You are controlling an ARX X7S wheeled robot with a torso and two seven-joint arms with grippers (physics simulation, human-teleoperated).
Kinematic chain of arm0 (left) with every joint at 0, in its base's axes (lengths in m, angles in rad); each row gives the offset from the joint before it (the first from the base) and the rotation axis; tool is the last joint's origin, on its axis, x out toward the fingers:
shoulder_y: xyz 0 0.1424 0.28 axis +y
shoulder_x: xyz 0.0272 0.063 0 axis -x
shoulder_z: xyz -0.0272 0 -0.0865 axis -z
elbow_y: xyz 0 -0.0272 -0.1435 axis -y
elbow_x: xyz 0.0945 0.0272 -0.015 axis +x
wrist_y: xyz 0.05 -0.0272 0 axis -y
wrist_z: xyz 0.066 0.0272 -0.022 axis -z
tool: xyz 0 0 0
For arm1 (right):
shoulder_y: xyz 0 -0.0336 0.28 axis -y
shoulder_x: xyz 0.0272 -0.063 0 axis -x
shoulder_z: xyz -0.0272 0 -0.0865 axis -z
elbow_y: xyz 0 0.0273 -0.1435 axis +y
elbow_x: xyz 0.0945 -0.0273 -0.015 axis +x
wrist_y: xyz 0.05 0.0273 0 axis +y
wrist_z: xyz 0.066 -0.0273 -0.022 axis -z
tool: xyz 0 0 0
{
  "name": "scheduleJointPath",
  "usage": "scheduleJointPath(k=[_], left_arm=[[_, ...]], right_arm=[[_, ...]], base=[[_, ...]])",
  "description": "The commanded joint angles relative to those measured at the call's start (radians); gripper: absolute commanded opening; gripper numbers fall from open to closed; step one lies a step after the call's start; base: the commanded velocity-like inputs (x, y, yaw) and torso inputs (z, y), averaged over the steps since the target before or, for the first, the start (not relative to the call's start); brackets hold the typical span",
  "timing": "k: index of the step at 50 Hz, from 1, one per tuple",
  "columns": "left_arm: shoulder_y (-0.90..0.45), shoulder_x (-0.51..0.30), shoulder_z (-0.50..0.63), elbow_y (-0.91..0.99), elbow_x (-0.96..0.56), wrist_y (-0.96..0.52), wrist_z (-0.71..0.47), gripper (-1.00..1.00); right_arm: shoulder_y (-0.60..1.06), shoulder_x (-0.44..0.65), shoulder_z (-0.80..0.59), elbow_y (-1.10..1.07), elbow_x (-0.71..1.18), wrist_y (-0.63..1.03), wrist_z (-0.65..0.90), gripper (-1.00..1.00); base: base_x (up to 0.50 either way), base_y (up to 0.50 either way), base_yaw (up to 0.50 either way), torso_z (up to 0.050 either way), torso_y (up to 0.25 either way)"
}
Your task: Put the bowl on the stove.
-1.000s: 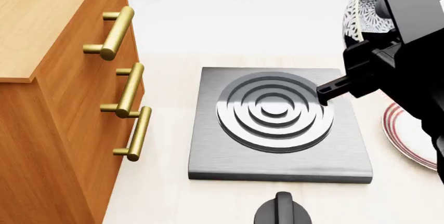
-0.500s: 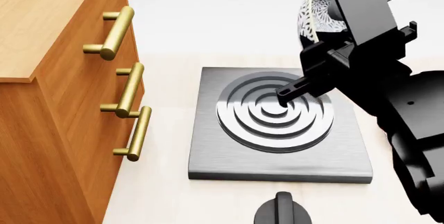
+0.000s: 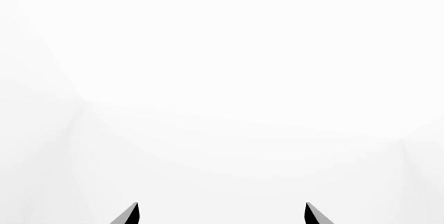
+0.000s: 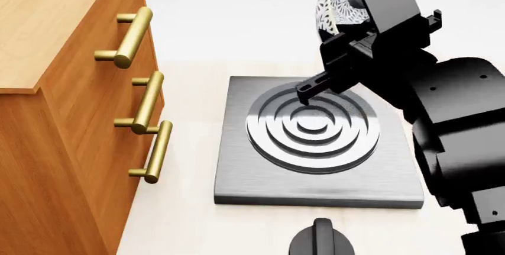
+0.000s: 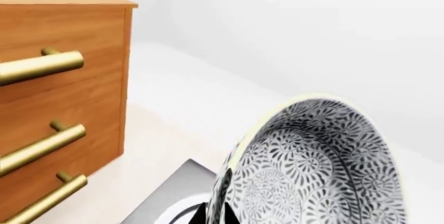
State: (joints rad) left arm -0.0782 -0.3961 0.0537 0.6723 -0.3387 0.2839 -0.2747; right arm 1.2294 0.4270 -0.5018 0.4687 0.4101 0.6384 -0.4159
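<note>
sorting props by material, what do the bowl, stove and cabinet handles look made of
Bowl: looks like glazed ceramic, white with a fine grey printed pattern and a smooth rim.
Stove: seemingly brushed dark grey metal, with soft streaked reflections on its raised rings.
Handles: probably brass, golden with a satin sheen.

Three cameras, one shared corner

The head view looked down over the stove (image 4: 316, 142) and drawer cabinet (image 4: 71, 119); the right wrist view sat close, sharing both; the left wrist view faced blank white.
</note>
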Motion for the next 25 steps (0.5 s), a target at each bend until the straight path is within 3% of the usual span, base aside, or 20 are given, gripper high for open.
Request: scheduleJointPath(k=[1, 2, 3, 15, 25], left_arm=[[-0.007, -0.004, 0.001, -0.006, -0.004, -0.001, -0.001, 1.0], [-0.007, -0.004, 0.001, -0.007, -0.004, 0.0, -0.001, 1.0], [-0.007, -0.004, 0.002, -0.007, -0.003, 0.001, -0.001, 1.0], [-0.005, -0.006, 0.005, -0.009, 0.0, 0.003, -0.003, 1.0], [-0.002, -0.005, 0.012, -0.008, 0.003, 0.005, -0.005, 1.0]], right_arm=[[0.231, -0.205, -0.072, 0.68, -0.11, -0.367, -0.168, -1.0], [0.276, -0.246, -0.076, 0.83, -0.124, -0.437, -0.197, -1.0], [0.276, -0.249, -0.066, 0.839, -0.132, -0.431, -0.191, -1.0], [0.248, -0.289, 0.128, 0.84, -0.324, -0.345, -0.202, -1.0], [0.238, -0.302, 0.187, 0.84, -0.397, -0.283, -0.2, -1.0]], base=[[0.0, 0.0, 0.0, 0.0, 0.0], [0.0, 0.0, 0.0, 0.0, 0.0], [0.0, 0.0, 0.0, 0.0, 0.0], [0.0, 0.0, 0.0, 0.0, 0.001], [0.0, 0.0, 0.0, 0.0, 0.0]])
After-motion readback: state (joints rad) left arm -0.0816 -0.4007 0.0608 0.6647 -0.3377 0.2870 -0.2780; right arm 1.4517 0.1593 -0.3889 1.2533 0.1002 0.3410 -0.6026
